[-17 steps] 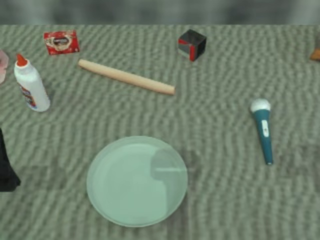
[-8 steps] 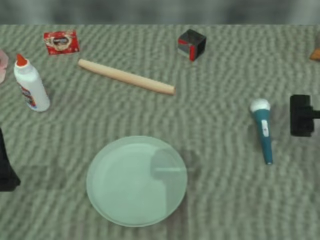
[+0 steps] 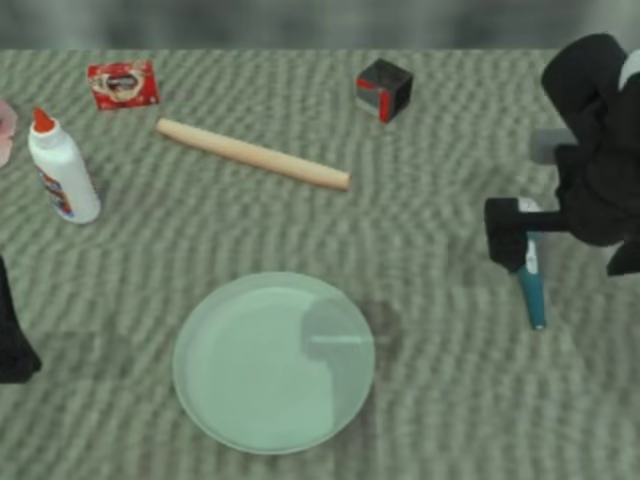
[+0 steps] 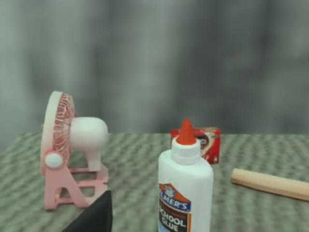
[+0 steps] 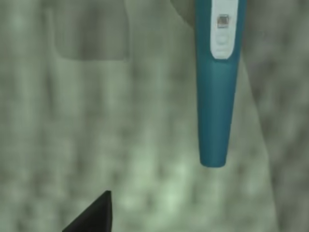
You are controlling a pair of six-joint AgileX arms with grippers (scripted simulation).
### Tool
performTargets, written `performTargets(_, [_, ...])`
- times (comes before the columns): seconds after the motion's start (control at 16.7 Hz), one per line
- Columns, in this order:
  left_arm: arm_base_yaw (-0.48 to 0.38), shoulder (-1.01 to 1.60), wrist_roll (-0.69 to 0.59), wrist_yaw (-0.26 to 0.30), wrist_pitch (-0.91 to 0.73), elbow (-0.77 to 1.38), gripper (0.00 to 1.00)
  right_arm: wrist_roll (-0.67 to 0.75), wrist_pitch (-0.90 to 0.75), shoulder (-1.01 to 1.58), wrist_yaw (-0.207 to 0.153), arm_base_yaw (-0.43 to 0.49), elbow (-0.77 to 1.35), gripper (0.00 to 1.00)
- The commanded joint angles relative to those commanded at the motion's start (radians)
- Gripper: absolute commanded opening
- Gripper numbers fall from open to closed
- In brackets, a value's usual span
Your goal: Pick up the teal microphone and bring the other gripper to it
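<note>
the teal microphone (image 3: 531,278) lies at the frame's right, head up, handle pointing down. the right gripper (image 3: 512,238) hovers over its head; whether its fingers are spread cannot be told. the left gripper (image 3: 12,340) sits far left.

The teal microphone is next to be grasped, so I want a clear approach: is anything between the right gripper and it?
Nothing visible. The right gripper hangs over the teal microphone, near its white head; the table around it is bare.
</note>
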Motion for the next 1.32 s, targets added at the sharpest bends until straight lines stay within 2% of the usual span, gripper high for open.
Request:
performTargets(0.6, [0.0, 0.0, 0.0, 0.0, 0.0, 0.0, 1.0, 0.012, -0.011, 0.072, 0.0, 0.009, 0.044, 1.0])
performTargets(1.02, [0.0, 0.0, 0.0, 0.0, 0.0, 0.0, 1.0, 0.009, 0.268, 0.243, 0.001, 0.005, -0.055, 1.0])
performTargets(1.32, [0.0, 0.0, 0.0, 0.0, 0.0, 0.0, 1.0, 0.008, 0.317, 0.28, 0.002, 0.004, -0.074, 1.0])
